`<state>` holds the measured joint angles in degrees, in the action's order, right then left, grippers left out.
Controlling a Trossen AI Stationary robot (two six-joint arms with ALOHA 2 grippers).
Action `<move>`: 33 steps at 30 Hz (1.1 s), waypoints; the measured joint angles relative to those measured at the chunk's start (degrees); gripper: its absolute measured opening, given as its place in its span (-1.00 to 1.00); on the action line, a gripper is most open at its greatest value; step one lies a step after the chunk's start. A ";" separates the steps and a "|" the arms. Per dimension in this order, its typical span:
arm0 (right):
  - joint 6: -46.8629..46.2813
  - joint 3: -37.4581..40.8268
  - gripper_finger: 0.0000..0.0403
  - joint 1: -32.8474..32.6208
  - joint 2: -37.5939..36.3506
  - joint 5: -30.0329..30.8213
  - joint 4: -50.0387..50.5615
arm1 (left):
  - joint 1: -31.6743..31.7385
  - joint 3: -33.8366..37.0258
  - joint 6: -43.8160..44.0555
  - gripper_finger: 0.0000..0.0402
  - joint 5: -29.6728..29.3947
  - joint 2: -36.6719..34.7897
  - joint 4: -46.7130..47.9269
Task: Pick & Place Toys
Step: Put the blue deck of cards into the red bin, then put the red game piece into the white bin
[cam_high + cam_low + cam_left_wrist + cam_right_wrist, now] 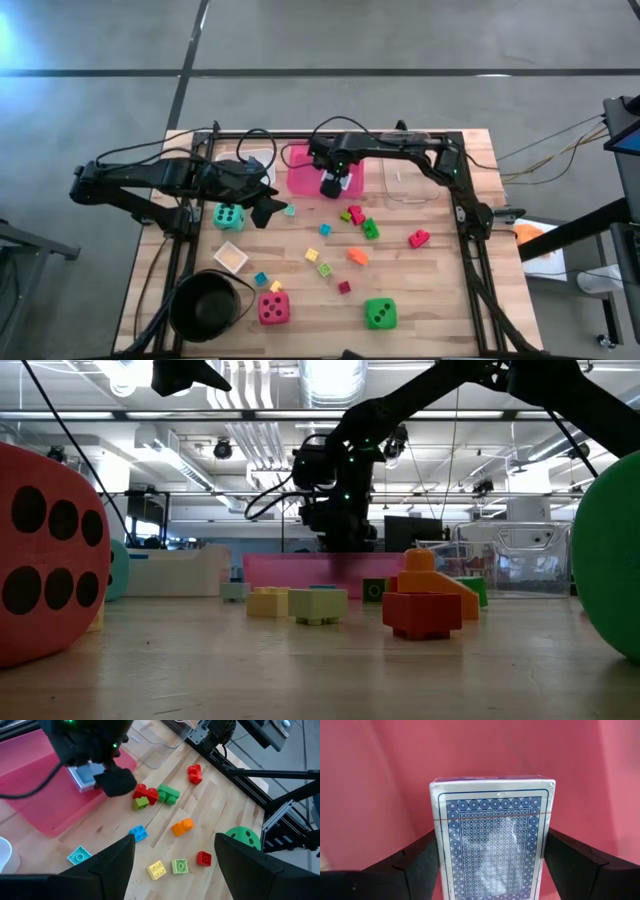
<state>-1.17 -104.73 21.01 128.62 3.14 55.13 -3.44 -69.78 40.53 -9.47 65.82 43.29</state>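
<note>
Right arm reached in from the right side, elbow bent, wrist tipped down, and the right gripper point(333, 184) had its two dark fingers point(417, 865) clamped on either side of something flat. Left arm stretched in from the left, roughly level, and the left gripper point(266, 203) hung nearby with its fingers point(112, 865) spread wide apart.
</note>
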 joint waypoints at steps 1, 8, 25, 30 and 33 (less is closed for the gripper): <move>0.19 0.12 0.46 -0.16 0.00 0.05 -0.07 | 0.00 0.00 0.00 0.38 -0.04 0.00 0.02; 0.65 0.27 0.46 -0.10 0.00 0.08 -0.20 | 0.00 0.00 0.45 0.38 -0.22 0.00 0.02; 1.34 0.27 0.84 -0.26 0.00 -0.14 1.12 | 0.00 0.00 1.31 0.38 -0.20 0.02 0.02; 1.57 0.27 0.85 -0.24 0.00 -0.12 1.46 | 0.00 0.00 1.31 0.38 -0.20 0.02 0.02; 2.02 0.27 0.78 -0.24 0.00 -0.16 1.53 | 0.00 0.00 1.31 0.38 -0.20 0.02 0.02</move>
<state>0.84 -104.47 20.78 128.62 2.98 56.66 -3.44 -69.78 41.85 -9.67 65.84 43.31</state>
